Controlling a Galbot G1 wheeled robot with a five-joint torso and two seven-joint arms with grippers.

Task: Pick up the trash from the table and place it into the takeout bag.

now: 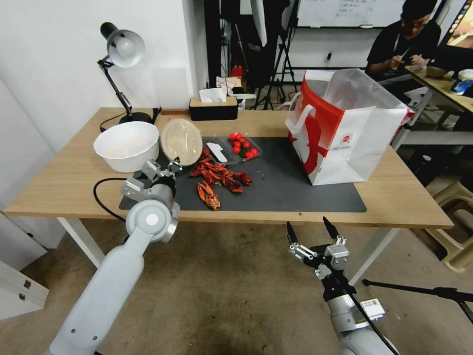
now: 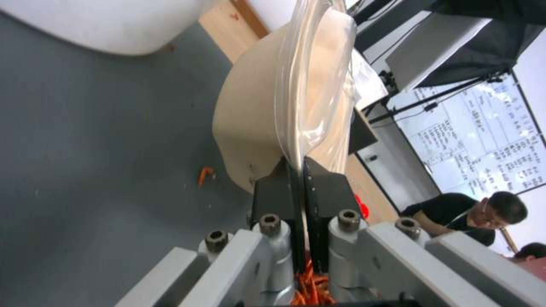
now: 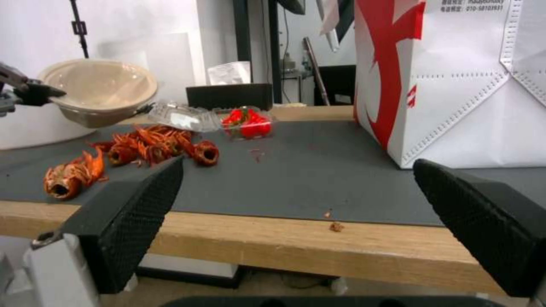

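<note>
My left gripper is shut on the rim of a round beige bowl with a clear lid, holding it tilted above the left part of the dark grey mat. The left wrist view has both black fingers pinching the bowl by its rim. The takeout bag, white with red sides, stands open on the right of the table. Below the table's front edge hangs my right gripper, open, with nothing between its fingers. From there the bowl and bag are also visible.
Red crayfish shells lie on the mat. A large white bowl, a clear tray of red tomatoes, a clear lid, a black tissue box and a desk lamp also stand on the table.
</note>
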